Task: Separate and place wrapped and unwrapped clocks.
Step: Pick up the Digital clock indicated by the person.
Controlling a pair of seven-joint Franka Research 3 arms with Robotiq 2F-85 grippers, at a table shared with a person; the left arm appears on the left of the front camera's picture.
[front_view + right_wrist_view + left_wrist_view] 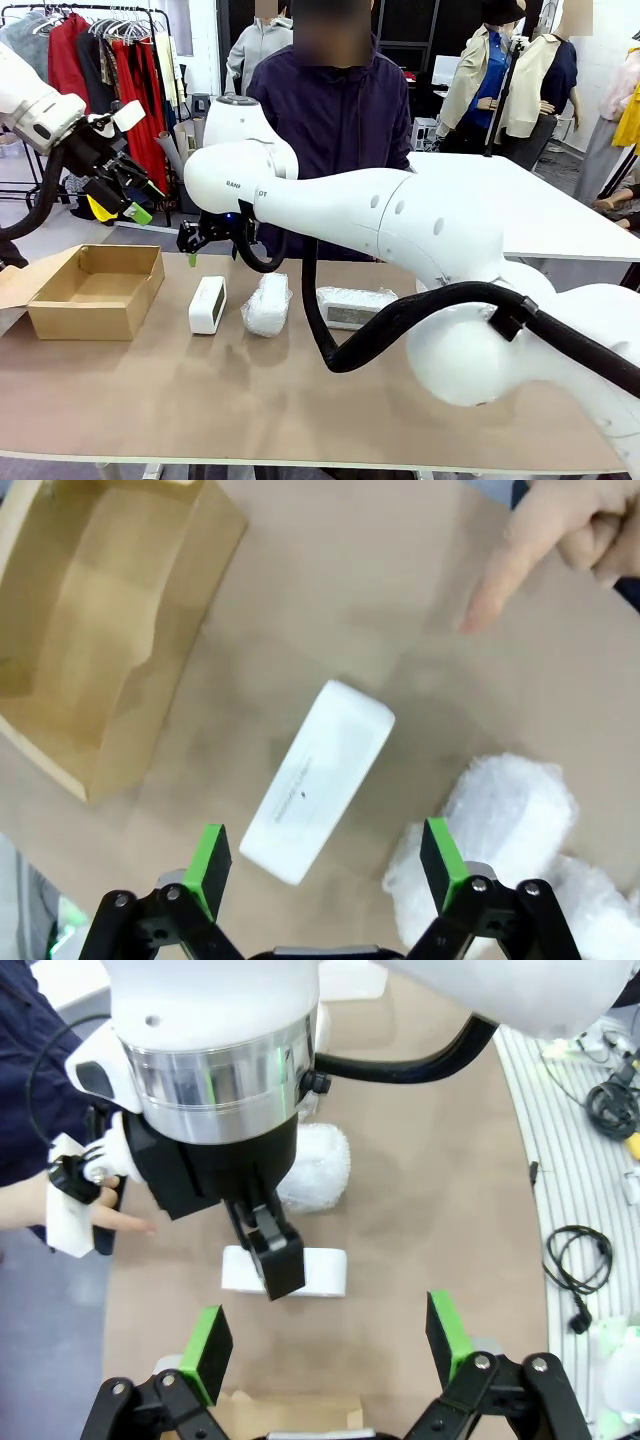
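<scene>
Three white clocks lie in a row on the brown table. The bare clock (207,304) stands at the left, with a bubble-wrapped clock (266,303) beside it and a second wrapped clock (355,306) further right. My right gripper (200,245) hangs open well above the bare clock (318,780), not touching it. The nearer wrapped clock (500,830) lies close by. My left gripper (148,200) is raised at the far left, open and empty. It looks down on the bare clock (320,1270) and a wrapped clock (320,1165).
An open cardboard box (95,290) sits at the table's left, beside the bare clock. The person stands at the far side; a hand (560,540) points a finger at the table near the clocks. My right arm (420,230) spans most of the table's middle.
</scene>
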